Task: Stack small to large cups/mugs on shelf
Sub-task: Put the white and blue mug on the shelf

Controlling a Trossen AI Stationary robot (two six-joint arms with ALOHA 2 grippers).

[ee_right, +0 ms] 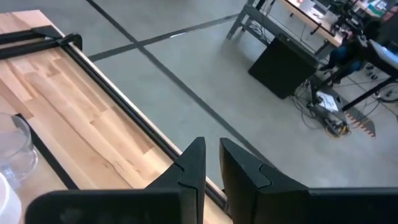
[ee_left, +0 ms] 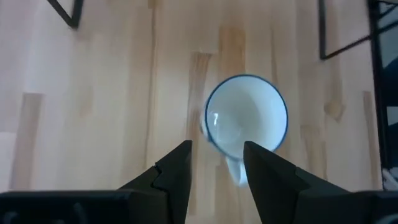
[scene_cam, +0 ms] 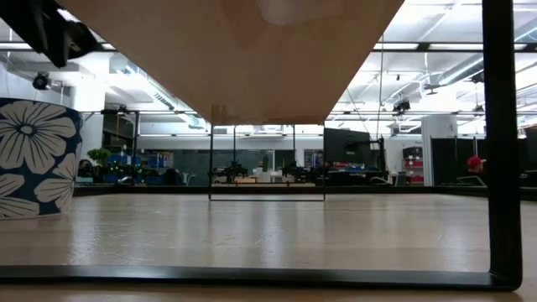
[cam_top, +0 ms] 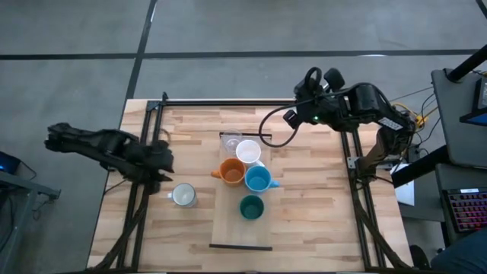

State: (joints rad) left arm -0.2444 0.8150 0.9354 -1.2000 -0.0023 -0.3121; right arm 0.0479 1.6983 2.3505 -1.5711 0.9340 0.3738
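The shelf [cam_top: 228, 228] is a pale board in the middle of the table; its underside shows in the low view [scene_cam: 252, 59]. On it stand a clear glass [cam_top: 230, 141], a white mug [cam_top: 248, 151], an orange mug [cam_top: 232, 171], a light blue mug [cam_top: 258, 180] and a dark green cup [cam_top: 252, 207]. A pale grey-white mug [cam_top: 183, 195] with a blue rim [ee_left: 245, 118] stands on the tabletop left of the shelf, its handle [ee_left: 235, 171] toward my left gripper [ee_left: 217, 158]. That gripper [cam_top: 164, 161] is open above the mug, touching nothing. My right gripper [ee_right: 213, 155] is shut and empty at the table's far edge [cam_top: 293, 116].
A black frame [cam_top: 144, 190] runs along the table's left and right sides and far edge. The low view shows a dark mug with white flowers [scene_cam: 33, 159] at the left and a black post [scene_cam: 502, 143] at the right. Bare tabletop [cam_top: 319, 198] lies right of the shelf.
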